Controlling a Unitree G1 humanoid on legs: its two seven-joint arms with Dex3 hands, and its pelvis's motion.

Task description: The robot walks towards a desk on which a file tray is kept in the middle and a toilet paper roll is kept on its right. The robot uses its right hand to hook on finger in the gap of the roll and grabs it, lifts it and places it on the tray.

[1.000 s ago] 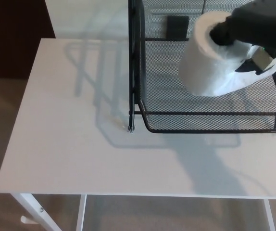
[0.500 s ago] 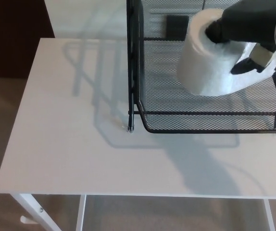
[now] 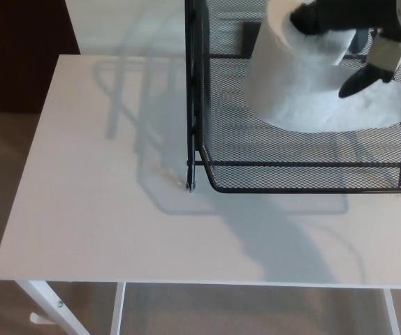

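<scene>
One toilet paper roll [image 3: 305, 77], core axis tilted up-right, hooked by right hand [image 3: 351, 31] finger, over one file tray [image 3: 291, 178].

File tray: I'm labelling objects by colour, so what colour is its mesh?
Black wire mesh on the file tray, clearest in the head view.

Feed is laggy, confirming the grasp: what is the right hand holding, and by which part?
The right hand holds the white toilet paper roll, one black finger hooked into its core hole, above the black mesh file tray.
</scene>
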